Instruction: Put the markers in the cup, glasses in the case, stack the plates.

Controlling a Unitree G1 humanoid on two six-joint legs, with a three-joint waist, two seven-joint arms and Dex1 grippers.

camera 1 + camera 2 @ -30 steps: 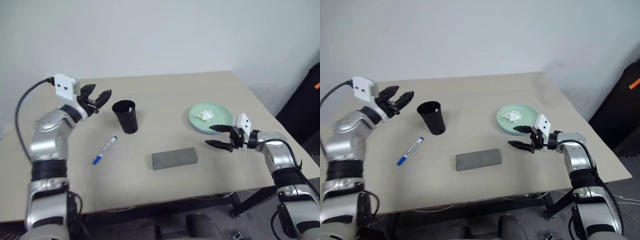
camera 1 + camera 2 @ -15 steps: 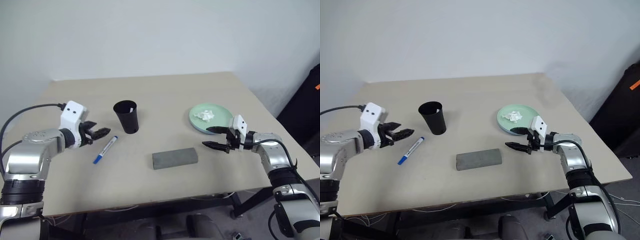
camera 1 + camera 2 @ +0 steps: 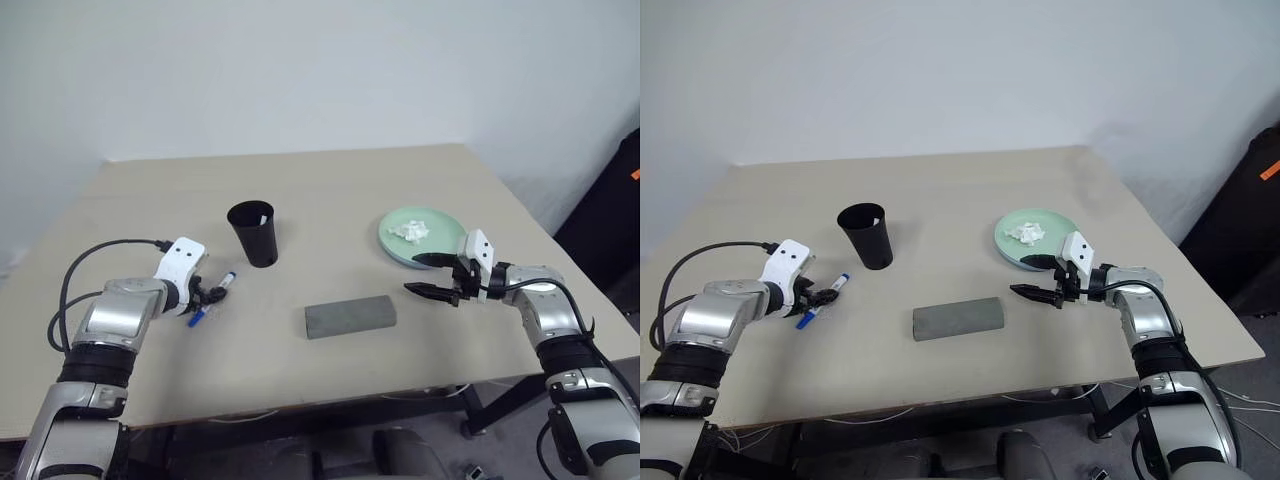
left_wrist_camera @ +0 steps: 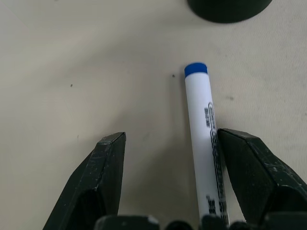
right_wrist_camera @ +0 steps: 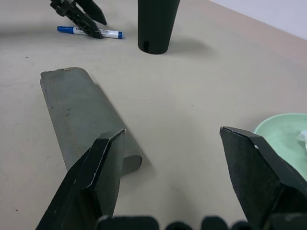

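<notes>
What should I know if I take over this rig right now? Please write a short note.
Left gripper: open, down at the table, fingers either side of the blue-ended marker, not yet closed.
Right gripper: open, empty, hovering between the grey case and the mint plate.
Black cup stands upright, something white showing inside.
Case lies closed. Crumpled tissue sits on the plate.
Done: plates look stacked, with a bluish rim showing beneath the mint plate.
Left: grip this marker and drop it in the cup.

Head stereo overlooks table (image 3: 420,180); wrist cams close.
</notes>
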